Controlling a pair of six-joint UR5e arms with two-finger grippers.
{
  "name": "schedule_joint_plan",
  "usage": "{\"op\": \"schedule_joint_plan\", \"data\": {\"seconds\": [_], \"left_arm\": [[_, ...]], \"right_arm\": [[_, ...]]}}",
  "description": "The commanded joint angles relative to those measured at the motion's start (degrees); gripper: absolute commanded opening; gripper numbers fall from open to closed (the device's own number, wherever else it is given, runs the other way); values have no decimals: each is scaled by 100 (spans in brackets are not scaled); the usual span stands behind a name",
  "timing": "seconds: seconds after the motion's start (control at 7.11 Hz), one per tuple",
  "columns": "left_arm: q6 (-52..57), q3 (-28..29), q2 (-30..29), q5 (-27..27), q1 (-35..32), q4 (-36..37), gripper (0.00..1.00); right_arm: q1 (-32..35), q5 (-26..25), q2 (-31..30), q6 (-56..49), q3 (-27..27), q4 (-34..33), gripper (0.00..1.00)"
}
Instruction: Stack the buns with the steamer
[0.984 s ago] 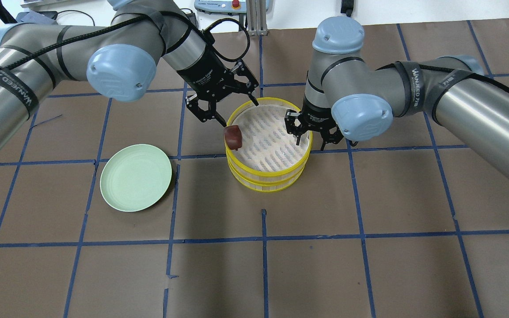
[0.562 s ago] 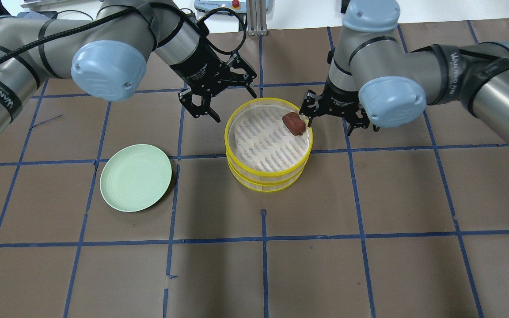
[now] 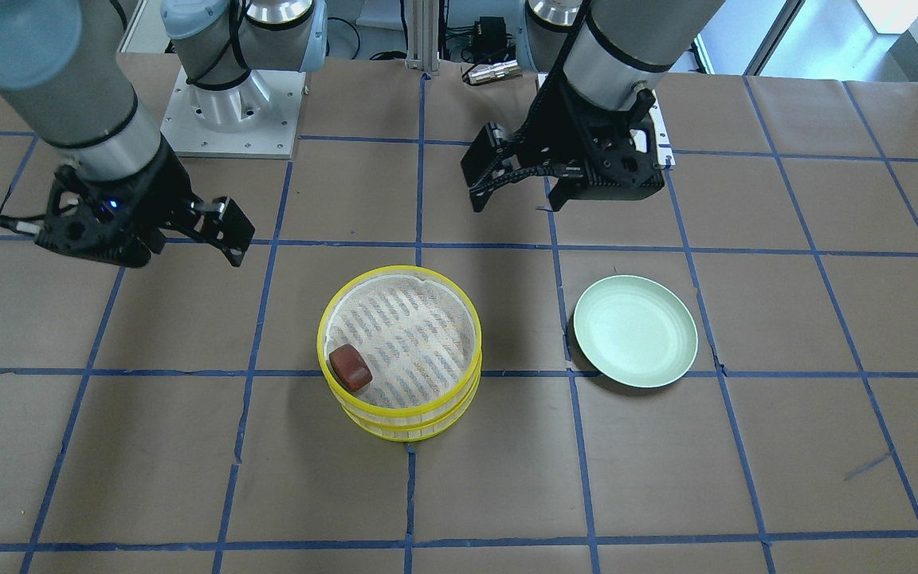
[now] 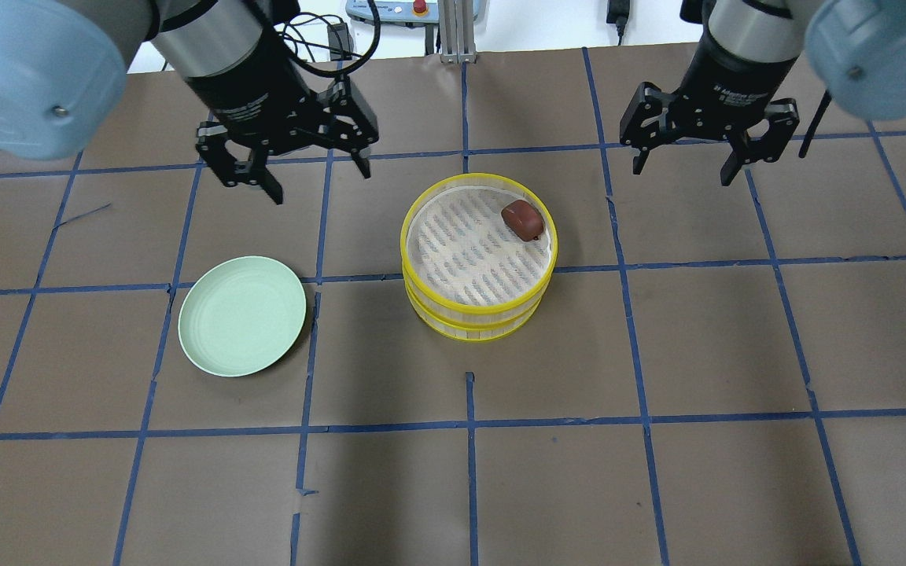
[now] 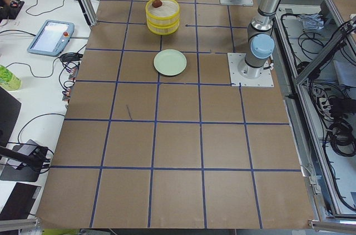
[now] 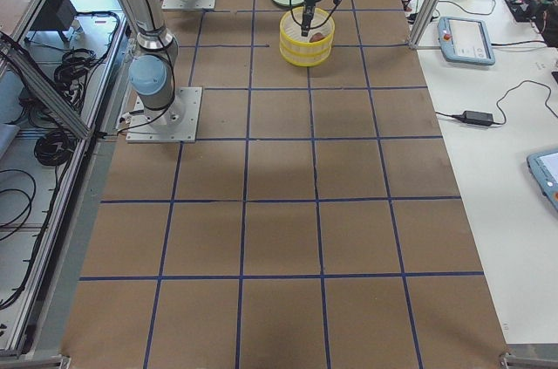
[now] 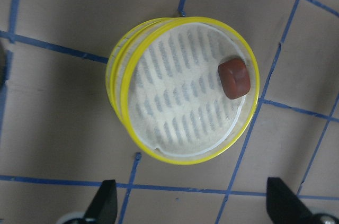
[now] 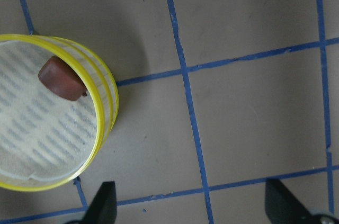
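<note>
Overhead exterior: the bun (image 4: pixel 523 220) is seen inside the steamer (image 4: pixel 473 324), against its rim. The left gripper (image 4: pixel 318 182) and right gripper (image 4: pixel 683 174) are spread wide and empty, flanking the steamer. Its tiers could be knocked askew by a low pass.

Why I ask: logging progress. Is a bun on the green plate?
No, the red-brown bun sits inside the yellow steamer, apart from the pale green plate.

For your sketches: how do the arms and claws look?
The left arm and right arm are silver tubes with blue joint caps. The left claw and right claw are black, two-fingered, white-lettered. A black cable loops by the left wrist.
</note>
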Motion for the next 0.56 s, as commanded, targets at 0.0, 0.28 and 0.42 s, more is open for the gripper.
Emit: {"op": "schedule_joint_plan", "data": {"seconds": [0.0, 0.28, 0.42], "left_arm": [[927, -85, 274, 898, 68, -161, 99], [840, -94, 292, 889, 68, -134, 100], [840, -103, 301, 881, 77, -125, 100]], "right_arm": [[41, -77, -432, -330, -403, 908, 100], [312, -373, -585, -587, -298, 822, 100], [314, -358, -532, -718, -202, 621, 100]]}}
